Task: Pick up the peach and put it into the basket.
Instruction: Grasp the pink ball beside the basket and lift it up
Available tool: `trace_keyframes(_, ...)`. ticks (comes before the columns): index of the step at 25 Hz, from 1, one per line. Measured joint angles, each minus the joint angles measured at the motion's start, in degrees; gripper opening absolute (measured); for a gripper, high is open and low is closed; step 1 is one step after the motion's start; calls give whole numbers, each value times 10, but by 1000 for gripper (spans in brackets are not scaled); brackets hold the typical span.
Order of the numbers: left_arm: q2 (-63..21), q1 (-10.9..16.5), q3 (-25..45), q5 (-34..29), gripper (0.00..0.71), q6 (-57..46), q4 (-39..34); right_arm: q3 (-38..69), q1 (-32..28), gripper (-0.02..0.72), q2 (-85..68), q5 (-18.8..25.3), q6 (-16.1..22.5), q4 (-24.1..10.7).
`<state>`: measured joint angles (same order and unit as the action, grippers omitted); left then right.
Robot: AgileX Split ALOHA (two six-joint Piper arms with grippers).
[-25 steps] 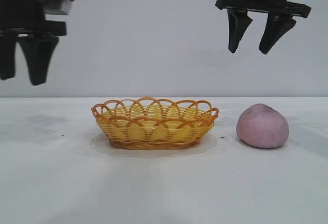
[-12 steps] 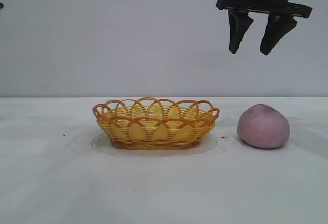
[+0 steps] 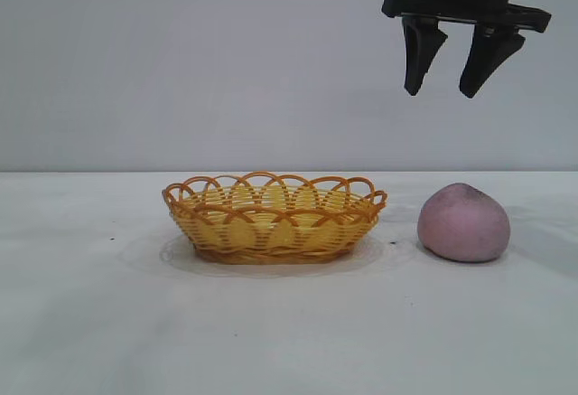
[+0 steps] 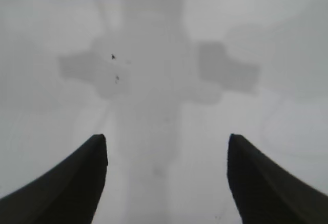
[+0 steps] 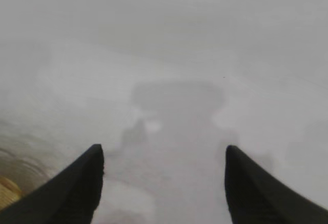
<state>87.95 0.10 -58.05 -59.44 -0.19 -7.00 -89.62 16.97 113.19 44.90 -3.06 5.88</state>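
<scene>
The pinkish-mauve peach (image 3: 463,222) sits on the white table at the right. The yellow wicker basket (image 3: 274,217) with an orange-brown looped rim stands at the centre, to the left of the peach and apart from it. My right gripper (image 3: 445,92) hangs open and empty high above the peach. In the right wrist view its gripper (image 5: 164,152) looks down on bare table, with a bit of the basket (image 5: 7,185) at the picture's edge. My left gripper (image 4: 166,142) is out of the exterior view; its wrist view shows it open and empty over bare table.
The white table (image 3: 289,323) stretches wide in front of and to the left of the basket. A plain grey wall stands behind. Small dark specks (image 4: 113,56) mark the table under the left gripper.
The left gripper, seen at the upper left one second ago, has left the exterior view. The right gripper, the basket and the peach have hardly moved.
</scene>
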Motion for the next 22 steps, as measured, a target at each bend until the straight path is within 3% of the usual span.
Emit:
trace_keyframes(10, -278, 0, 189, 19, 486, -9, 32, 0, 0, 434, 0, 1, 0, 0)
trace_keyframes(18, -490, 0, 256, -47, 486, -10, 46, 0, 0, 434, 0, 7, 0, 0)
trace_keyframes(22, -596, 0, 281, -48, 486, -10, 46, 0, 0, 434, 0, 7, 0, 0)
